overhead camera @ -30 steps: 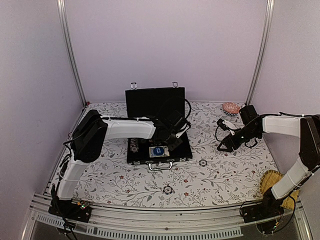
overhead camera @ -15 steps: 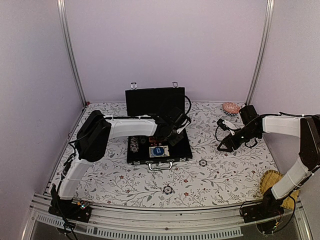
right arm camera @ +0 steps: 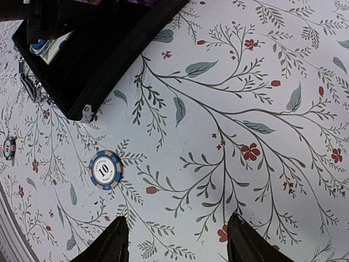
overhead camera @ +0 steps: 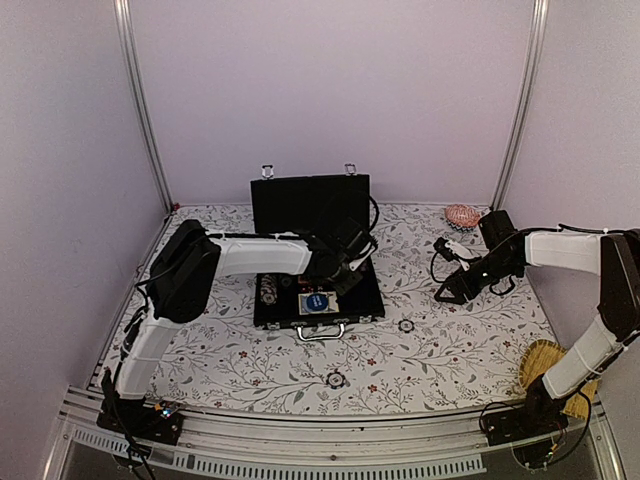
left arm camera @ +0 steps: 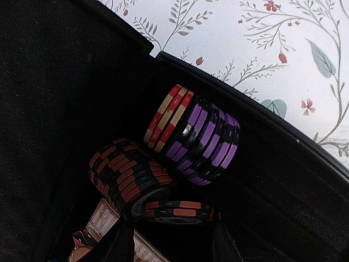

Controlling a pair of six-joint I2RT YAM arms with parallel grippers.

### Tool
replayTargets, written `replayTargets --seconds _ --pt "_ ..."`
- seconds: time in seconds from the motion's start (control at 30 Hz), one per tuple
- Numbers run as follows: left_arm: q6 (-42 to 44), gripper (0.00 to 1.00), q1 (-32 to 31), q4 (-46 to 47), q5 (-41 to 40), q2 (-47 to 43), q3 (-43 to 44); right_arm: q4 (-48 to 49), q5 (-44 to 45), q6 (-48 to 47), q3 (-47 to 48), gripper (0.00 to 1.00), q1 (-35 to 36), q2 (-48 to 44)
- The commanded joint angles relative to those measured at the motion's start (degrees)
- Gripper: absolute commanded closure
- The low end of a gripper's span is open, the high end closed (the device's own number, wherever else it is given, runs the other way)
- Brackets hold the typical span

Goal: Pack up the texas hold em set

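The black briefcase lies open mid-table with its lid upright. My left gripper reaches into its right part. In the left wrist view, a purple-and-black chip stack and a black-and-red stack lie on their sides. Two flat black-orange chips rest between the open left gripper fingers, apart from them. Cards show beneath. My right gripper hovers open over the cloth, empty. A blue-white "10" chip lies left of it.
Two loose chips lie on the cloth in front of the case. A pink shell sits at the back right. A yellow straw item lies by the right arm's base. The case handle faces the near edge.
The left gripper's jaws have widened inside the case and the arm has shifted slightly. The right arm has not moved.
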Motion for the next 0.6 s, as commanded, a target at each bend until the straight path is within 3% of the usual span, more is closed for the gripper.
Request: replayTargets --seconds 0.0,0.57 --pt "0.07 0.50 0.97 -0.25 -0.86 -1.47 -0.91 -0.29 -0.05 -0.41 0.76 0.37 -0.12 0.24" --pt "0.04 0.48 4.82 -2.99 3.16 0.58 3.83 -0.34 -0.22 -0.46 0.77 0.37 -0.12 0.37"
